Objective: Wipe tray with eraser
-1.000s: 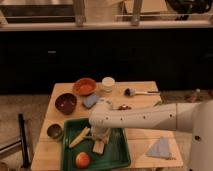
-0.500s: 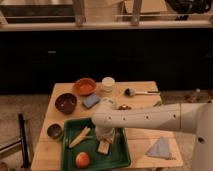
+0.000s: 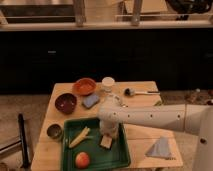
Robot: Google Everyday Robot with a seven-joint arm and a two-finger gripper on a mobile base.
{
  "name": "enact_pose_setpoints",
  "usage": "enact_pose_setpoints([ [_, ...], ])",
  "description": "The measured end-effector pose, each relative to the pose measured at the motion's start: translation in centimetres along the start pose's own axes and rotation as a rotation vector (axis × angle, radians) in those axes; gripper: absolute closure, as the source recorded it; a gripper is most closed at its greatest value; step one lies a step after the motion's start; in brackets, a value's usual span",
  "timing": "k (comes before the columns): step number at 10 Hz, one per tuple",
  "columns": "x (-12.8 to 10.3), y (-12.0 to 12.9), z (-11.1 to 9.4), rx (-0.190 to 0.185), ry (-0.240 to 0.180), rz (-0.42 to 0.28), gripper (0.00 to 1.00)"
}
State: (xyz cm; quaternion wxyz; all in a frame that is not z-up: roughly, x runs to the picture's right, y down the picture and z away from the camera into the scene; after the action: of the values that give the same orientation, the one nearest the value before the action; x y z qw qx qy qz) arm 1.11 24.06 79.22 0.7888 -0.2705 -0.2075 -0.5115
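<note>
The green tray lies at the front left of the wooden table. The tan-brown eraser rests on the tray floor near its right side. My gripper reaches down from the white arm that comes in from the right. It is shut on the top of the eraser and holds it against the tray. A red apple lies at the tray's front. A yellow strip lies at the tray's left.
Behind the tray are a dark red bowl, an orange bowl, a blue sponge and a white cup. A small metal bowl sits left of the tray. A grey-blue cloth lies at the right. A brush lies at the back right.
My gripper and the eraser have slid a little to the right and back across the tray floor. The apple and the yellow strip have stayed put.
</note>
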Motion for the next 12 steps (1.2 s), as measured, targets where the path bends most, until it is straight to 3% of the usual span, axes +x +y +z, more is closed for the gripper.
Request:
enact_pose_setpoints([
  [3, 0.4, -1.6, 0.8, 0.026, 0.002, -0.002, 0.95],
  [7, -1.1, -4.0, 1.1, 0.055, -0.01, -0.072, 0.95],
  [12, -4.4, -3.4, 1.0, 0.04, -0.013, -0.154, 0.95],
])
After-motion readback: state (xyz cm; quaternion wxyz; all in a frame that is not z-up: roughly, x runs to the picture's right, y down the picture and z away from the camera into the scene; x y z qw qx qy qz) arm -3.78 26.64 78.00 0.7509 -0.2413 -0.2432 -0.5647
